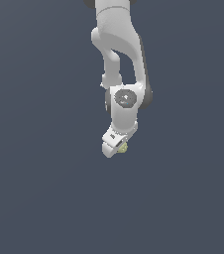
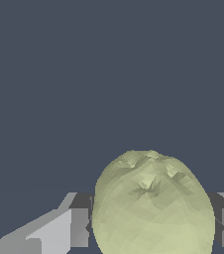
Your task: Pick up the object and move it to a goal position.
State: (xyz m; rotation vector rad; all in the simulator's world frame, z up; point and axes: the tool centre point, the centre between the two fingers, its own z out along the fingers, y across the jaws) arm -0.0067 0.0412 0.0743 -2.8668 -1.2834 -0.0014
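The ball (image 2: 151, 208) looks matt and bumpy, the white hand (image 1: 115, 144) smooth plastic.

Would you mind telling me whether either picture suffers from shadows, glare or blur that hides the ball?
Exterior view: flat, even render, no cast shadow or glare; the ball is sharp but tiny, partly hidden by the pincer. Wrist view: no blur or glare; soft shading shows the ball's bumps, and the frame edge crops it between the fingers.
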